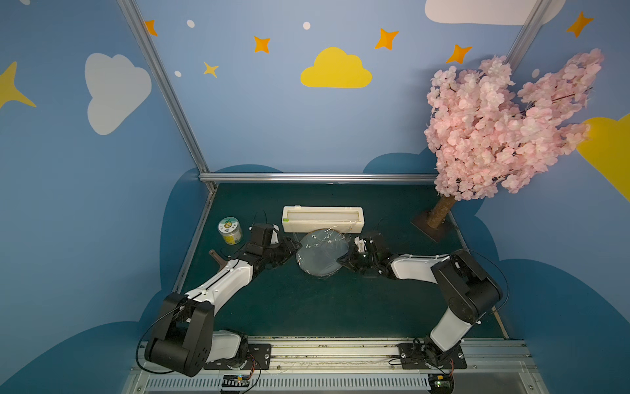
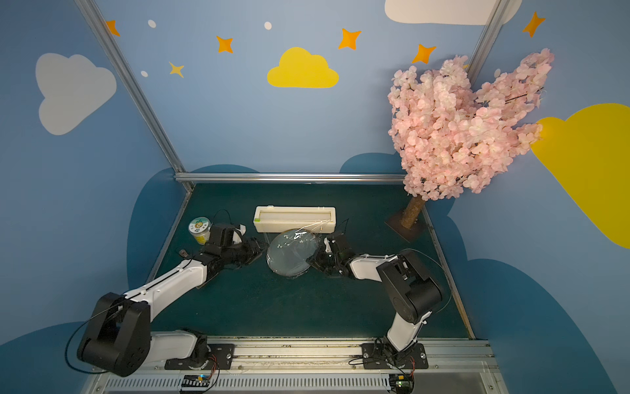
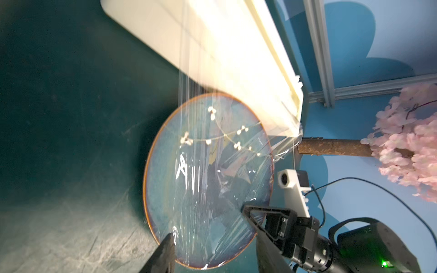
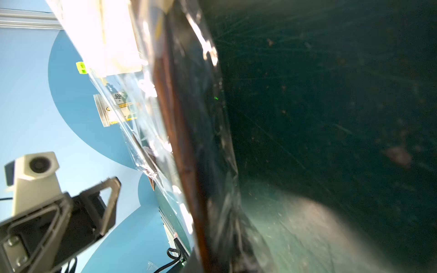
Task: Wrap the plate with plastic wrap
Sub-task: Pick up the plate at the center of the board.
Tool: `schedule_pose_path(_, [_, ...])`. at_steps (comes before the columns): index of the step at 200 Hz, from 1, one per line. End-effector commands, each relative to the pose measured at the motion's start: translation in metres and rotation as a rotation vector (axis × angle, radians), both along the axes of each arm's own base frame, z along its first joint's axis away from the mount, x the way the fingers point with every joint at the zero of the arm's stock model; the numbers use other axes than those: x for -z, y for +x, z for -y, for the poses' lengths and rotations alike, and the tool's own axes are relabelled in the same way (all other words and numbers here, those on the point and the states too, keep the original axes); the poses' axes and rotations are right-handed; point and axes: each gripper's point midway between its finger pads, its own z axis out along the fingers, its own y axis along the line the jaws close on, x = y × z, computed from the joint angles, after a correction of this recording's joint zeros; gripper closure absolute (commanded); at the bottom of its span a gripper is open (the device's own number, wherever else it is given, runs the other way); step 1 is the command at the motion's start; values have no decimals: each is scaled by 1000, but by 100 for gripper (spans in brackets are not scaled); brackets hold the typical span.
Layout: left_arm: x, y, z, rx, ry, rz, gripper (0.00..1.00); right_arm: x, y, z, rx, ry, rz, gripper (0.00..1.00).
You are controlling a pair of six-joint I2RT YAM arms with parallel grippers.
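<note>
Plastic wrap (image 3: 196,189) over plate (image 3: 159,172) mid-frame, prob. uncut from box (image 1: 306,225) above; edges untucked. Left jaws released, right jaws clench plate rim.

The plate (image 2: 288,256) is lying on the green table (image 2: 289,307) just in front of the cream dispenser box (image 2: 294,219), the plastic wrap (image 2: 306,233) is glinting across its far side, and the left gripper (image 2: 261,250) and the right gripper (image 2: 313,257) are flanking it at opposite edges
</note>
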Motion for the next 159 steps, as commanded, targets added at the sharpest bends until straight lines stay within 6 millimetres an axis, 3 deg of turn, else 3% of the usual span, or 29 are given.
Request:
schedule_pose_path(1, [25,-5,2,69,-2,-86,51,-18,-2,2,-19,32,57,94])
schedule_pose_path(17, [38,1,4,87,-21,-130,60,-15,-4,9,-3,14,55,94])
schedule_pose_path(43, [42,10,17,114,-113,-128,72,-9,-5,16,9,-1,47,94])
schedule_pose_path(120, [38,2,23,104,-153,-99,71,-9,-3,14,-5,3,47,93])
schedule_pose_path(159, [31,-4,20,110,-70,-76,68,-7,-3,13,-8,4,42,93])
